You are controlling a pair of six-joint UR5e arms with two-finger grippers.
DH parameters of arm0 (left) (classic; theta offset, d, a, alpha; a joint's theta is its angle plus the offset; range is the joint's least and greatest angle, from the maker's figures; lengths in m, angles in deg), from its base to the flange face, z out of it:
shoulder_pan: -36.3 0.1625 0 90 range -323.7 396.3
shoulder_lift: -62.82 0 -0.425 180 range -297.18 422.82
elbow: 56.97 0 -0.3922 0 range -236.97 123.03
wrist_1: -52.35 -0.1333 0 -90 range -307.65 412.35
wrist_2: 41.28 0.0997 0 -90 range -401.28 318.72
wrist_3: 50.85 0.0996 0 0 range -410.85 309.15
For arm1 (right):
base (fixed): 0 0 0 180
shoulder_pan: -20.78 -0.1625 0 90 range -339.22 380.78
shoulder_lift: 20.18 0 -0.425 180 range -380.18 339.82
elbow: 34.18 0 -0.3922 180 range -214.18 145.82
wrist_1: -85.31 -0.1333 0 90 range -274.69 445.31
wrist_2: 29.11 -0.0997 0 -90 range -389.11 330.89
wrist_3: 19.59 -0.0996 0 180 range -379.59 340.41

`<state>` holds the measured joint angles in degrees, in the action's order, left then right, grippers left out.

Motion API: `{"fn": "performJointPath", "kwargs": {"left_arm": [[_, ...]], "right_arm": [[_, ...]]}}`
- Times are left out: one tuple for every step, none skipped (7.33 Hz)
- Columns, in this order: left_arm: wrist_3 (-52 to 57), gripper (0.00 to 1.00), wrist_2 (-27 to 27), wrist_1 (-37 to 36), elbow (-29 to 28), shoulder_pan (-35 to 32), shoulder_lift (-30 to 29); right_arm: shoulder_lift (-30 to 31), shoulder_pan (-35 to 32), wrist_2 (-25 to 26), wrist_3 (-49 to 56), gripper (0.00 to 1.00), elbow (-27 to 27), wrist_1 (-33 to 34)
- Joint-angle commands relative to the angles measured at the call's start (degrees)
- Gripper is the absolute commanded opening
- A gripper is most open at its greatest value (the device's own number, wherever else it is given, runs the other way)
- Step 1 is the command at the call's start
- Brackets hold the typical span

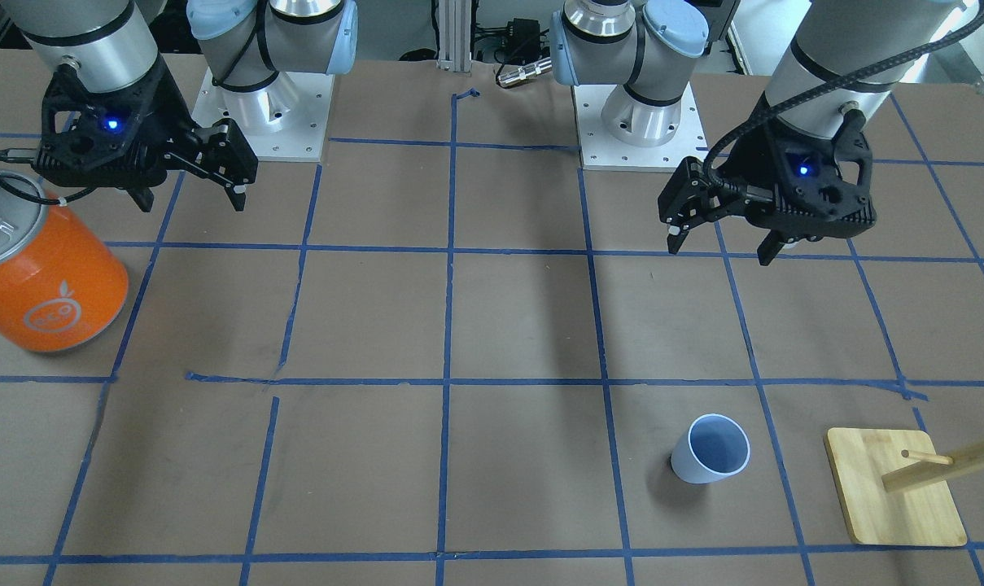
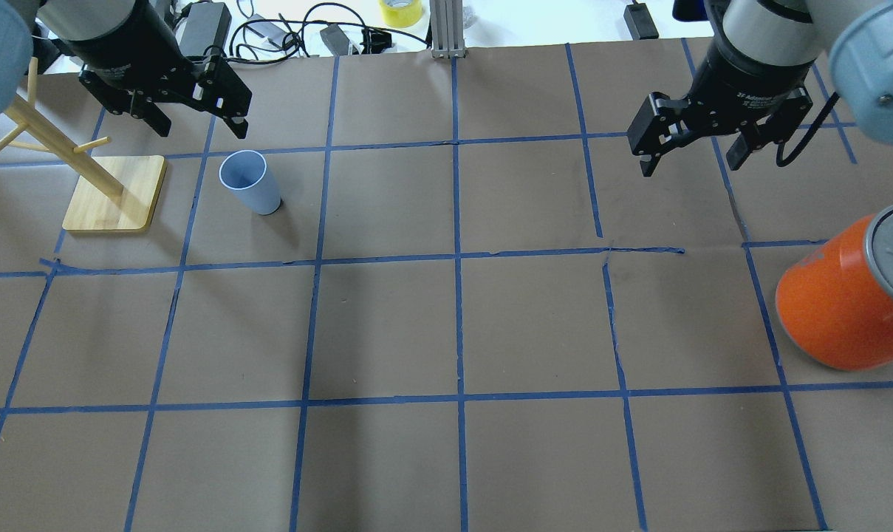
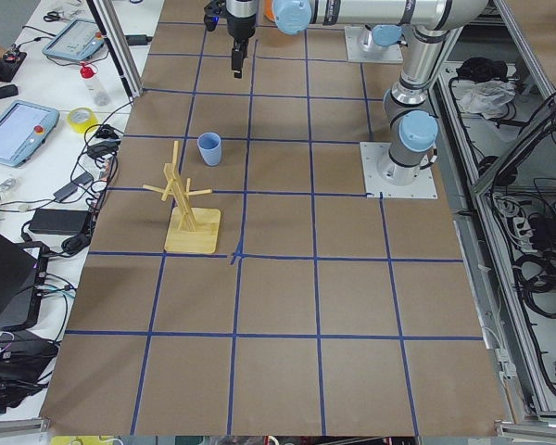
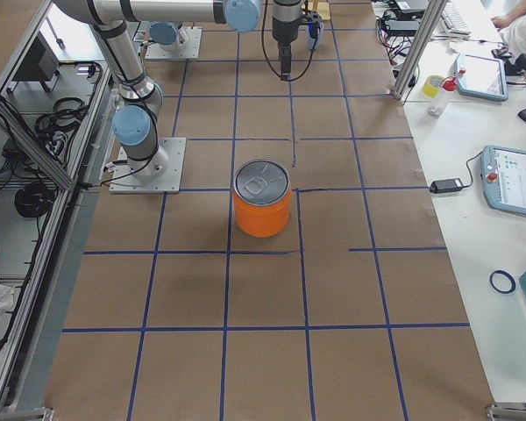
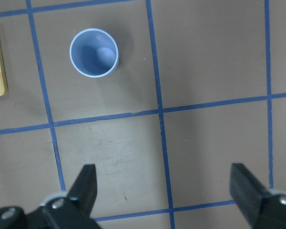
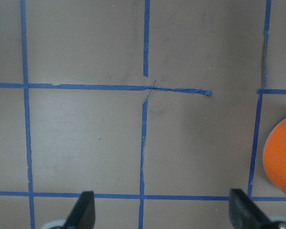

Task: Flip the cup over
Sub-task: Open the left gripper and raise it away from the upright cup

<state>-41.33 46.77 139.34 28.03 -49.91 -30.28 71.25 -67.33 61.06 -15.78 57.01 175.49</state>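
The pale blue cup (image 1: 710,449) stands upright, mouth up, on the brown table. It also shows in the overhead view (image 2: 248,181), the left side view (image 3: 209,148) and the left wrist view (image 5: 94,53). My left gripper (image 2: 201,127) is open and empty, hovering above the table just beyond the cup; it also shows in the front view (image 1: 719,244) and its wrist view (image 5: 167,191). My right gripper (image 2: 690,162) is open and empty, far from the cup, and also shows in the front view (image 1: 192,199).
A wooden mug rack (image 2: 114,196) stands on its square base right beside the cup, on the side away from the table's middle. A big orange can (image 2: 837,310) with a silver lid stands near my right gripper. Blue tape lines grid the table.
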Motion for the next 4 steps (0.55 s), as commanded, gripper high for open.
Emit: {"fn": "performJointPath", "kwargs": {"left_arm": [[-0.5, 1.0, 1.2, 0.6, 2.8, -0.8, 2.4], [-0.3, 1.0, 1.9, -0.1, 5.8, -1.5, 3.7], [-0.4, 1.0, 2.4, -0.2, 7.0, -1.6, 5.0], [-0.4, 1.0, 2.6, -0.1, 6.4, -1.6, 5.3]], "right_arm": [[0.1, 0.0, 0.2, 0.1, 1.0, 0.0, -0.4], [0.1, 0.0, 0.2, 0.3, 1.0, 0.0, -0.4], [0.1, 0.0, 0.2, 0.3, 1.0, 0.0, -0.4], [0.2, 0.0, 0.2, 0.3, 1.0, 0.0, -0.4]]}}
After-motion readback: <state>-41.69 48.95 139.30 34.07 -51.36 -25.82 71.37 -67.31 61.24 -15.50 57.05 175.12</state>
